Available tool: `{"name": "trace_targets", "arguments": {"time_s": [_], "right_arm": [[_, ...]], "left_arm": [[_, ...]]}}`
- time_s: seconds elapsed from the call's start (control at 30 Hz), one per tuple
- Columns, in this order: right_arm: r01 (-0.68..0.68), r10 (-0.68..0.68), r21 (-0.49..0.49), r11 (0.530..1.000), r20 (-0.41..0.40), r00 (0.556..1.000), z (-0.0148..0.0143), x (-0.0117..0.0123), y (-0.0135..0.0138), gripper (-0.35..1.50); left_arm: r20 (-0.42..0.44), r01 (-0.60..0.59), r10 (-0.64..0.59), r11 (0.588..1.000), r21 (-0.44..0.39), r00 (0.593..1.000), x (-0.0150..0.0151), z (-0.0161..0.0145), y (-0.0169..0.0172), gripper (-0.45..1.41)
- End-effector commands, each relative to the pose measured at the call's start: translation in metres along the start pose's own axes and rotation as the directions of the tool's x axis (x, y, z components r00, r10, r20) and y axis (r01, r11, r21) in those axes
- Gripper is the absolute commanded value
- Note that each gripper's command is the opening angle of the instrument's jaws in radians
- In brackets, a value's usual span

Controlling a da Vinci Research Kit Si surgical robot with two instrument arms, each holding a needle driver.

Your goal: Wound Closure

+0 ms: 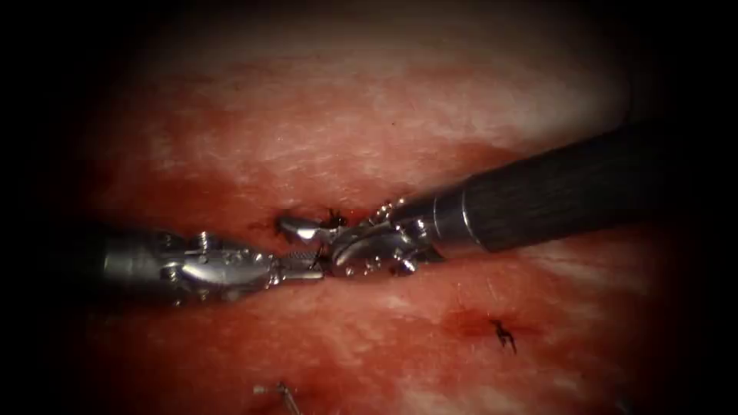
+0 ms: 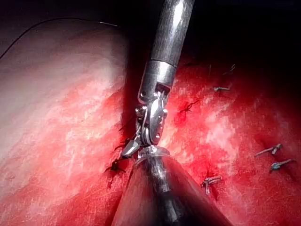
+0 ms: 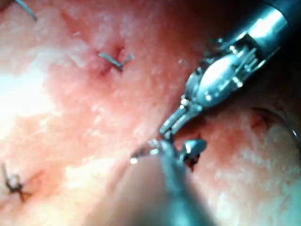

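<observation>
My left tool [image 1: 317,266] comes in low from the left. Its jaws are shut on a short dark thread [image 1: 318,257] beside the knot [image 1: 334,220] at the cut. My right tool [image 1: 304,234] reaches in from the right and meets it tip to tip. Its jaws are open at the same knot, with nothing clamped between them. The right wrist view has the open right tool [image 3: 169,148] over the dark knot [image 3: 190,160], with the left tool [image 3: 167,129] closed just above it. From the left wrist, the right tool [image 2: 128,150] points down at the knot [image 2: 115,167].
Finished stitches with cut ends sit on the tissue [image 1: 369,115]: one [image 1: 503,334] at lower right, another [image 1: 280,393] at the front edge. More stitches [image 2: 211,181] [image 3: 115,60] dot the wrist views. A thin loose thread [image 2: 61,21] arcs over the pale tissue. Red fluid [image 1: 231,192] stains the surface.
</observation>
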Motion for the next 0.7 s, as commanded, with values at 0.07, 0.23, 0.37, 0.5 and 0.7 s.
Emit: {"name": "trace_targets", "arguments": {"time_s": [0.07,0.23,0.37,0.5,0.7], "right_arm": [[0.002,-0.002,0.002,1.0,-0.002,1.0,0.0008,0.0002,-0.0008,1.21],[0.001,-0.001,0.002,1.0,-0.001,1.0,0.001,0.0002,-0.0006,1.2],[0.001,-0.001,0.007,1.0,0.0,1.0,0.0012,0.0002,-0.0006,0.91],[0.006,-0.007,0.051,0.999,0.022,1.0,0.0014,0.0001,-0.0008,0.01],[0.034,-0.036,0.073,0.997,0.016,0.999,0.0009,0.0,-0.0008,-0.35]], "left_arm": [[0.002,0.002,-0.002,1.0,-0.001,1.0,-0.0004,0.0006,0.0001,-0.45],[0.001,0.002,-0.002,1.0,-0.003,1.0,-0.0005,0.0007,0.0002,-0.45],[0.0,0.001,-0.001,1.0,-0.007,1.0,-0.0005,0.0009,0.0003,-0.45],[0.0,0.0,0.0,1.0,-0.008,1.0,-0.0006,0.0008,0.0004,-0.45],[0.0,0.0,0.0,1.0,-0.012,1.0,-0.0006,0.0007,0.0005,-0.45]]}}
